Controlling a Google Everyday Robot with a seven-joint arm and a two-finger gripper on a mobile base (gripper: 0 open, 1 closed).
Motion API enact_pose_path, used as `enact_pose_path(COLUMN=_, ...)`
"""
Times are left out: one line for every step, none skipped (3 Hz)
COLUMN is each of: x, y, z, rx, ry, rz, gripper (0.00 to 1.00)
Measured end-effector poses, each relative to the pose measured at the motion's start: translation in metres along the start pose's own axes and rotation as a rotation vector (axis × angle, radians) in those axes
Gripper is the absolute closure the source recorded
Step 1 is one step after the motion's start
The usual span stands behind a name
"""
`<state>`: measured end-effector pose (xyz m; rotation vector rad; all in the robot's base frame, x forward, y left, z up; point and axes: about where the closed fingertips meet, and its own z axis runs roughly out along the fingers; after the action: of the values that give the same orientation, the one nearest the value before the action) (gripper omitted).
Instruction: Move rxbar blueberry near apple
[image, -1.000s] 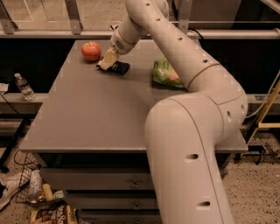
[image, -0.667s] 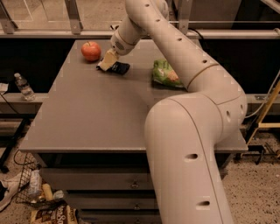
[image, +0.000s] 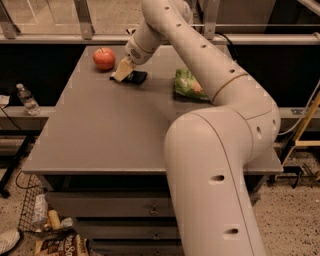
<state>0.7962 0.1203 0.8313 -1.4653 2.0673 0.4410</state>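
Note:
The red-orange apple (image: 104, 58) sits at the far left of the grey table (image: 125, 135). The rxbar blueberry (image: 136, 77), a small flat dark navy wrapper, lies on the table just right of the apple. My gripper (image: 122, 73) reaches down at the bar's left end, between the bar and the apple, its pale fingers (image: 121, 71) touching or just above the wrapper. The arm comes in from the lower right and arches over the table.
A crinkly green snack bag (image: 189, 85) lies to the right of the bar. A water bottle (image: 26, 99) stands on a ledge left of the table. A railing runs behind the table. Drawers and clutter sit below the front edge.

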Motion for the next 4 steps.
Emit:
enact_pose_path(x=0.000, y=0.001, z=0.004, rx=-0.005, ry=0.003, rz=0.000, gripper=0.05)
enact_pose_path(x=0.000, y=0.001, z=0.004, rx=-0.005, ry=0.003, rz=0.000, gripper=0.00)
enact_pose_path(x=0.000, y=0.001, z=0.004, rx=-0.005, ry=0.003, rz=0.000, gripper=0.00)
enact_pose_path(x=0.014, y=-0.005, z=-0.023, rx=0.000, ry=-0.041, rz=0.007, gripper=0.00)
